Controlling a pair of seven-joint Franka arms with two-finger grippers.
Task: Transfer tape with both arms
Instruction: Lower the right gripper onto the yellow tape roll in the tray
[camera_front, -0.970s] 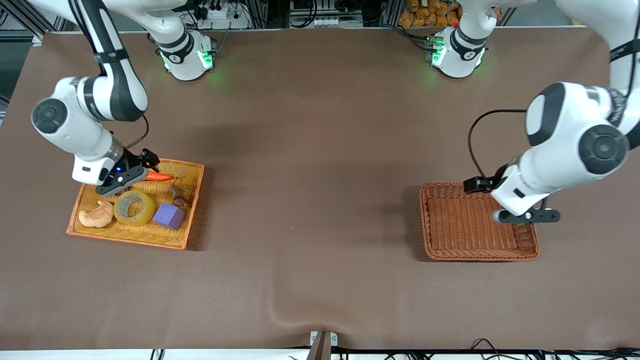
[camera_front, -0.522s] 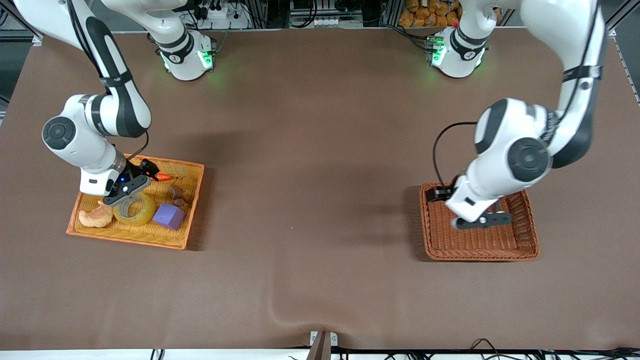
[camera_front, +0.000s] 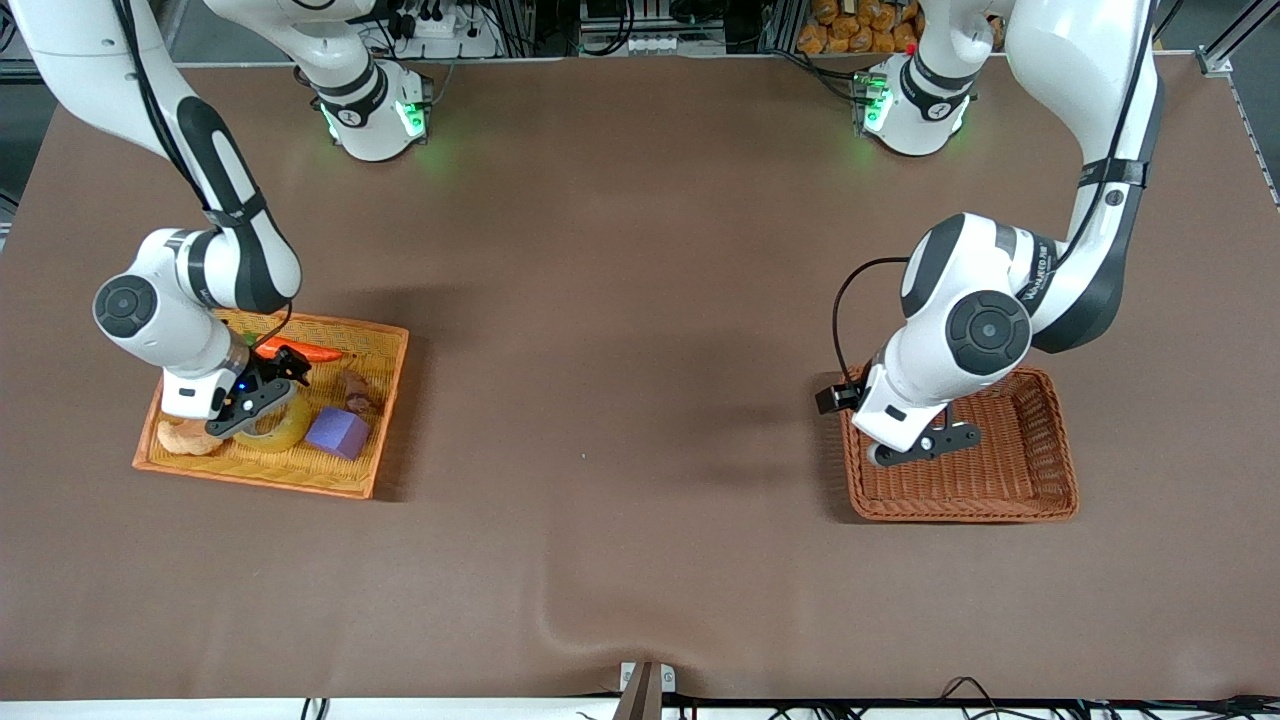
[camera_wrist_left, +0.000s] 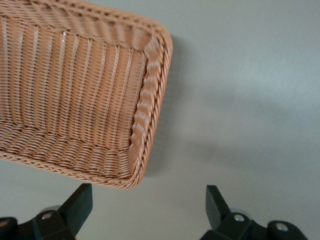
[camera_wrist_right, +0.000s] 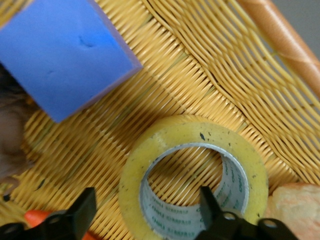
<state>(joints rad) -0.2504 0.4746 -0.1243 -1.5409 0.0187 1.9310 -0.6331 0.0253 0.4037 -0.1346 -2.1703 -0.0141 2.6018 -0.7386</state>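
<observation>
The yellow translucent tape (camera_front: 286, 429) lies flat in a yellow woven tray (camera_front: 385, 350) at the right arm's end of the table, partly hidden by the right hand. In the right wrist view the tape (camera_wrist_right: 192, 131) shows its grey core and wide hole. My right gripper (camera_front: 257, 404) is open and low over it (camera_wrist_right: 146, 207); one finger stands over the hole, the other outside the ring. My left gripper (camera_front: 921, 446) is open and empty (camera_wrist_left: 147, 202), over the edge of a brown wicker basket (camera_front: 1040, 495) at the left arm's end.
In the yellow tray lie a purple block (camera_front: 337, 432), a pale orange croissant-like piece (camera_front: 178, 438), an orange carrot (camera_front: 305, 352) and a brown lump (camera_front: 355, 386). The block (camera_wrist_right: 60, 55) lies close beside the tape. The brown basket (camera_wrist_left: 75, 100) holds nothing.
My right gripper has moved from the carrot toward the front camera and come down over the tape. My left arm has swung across the brown basket toward the right arm's end.
</observation>
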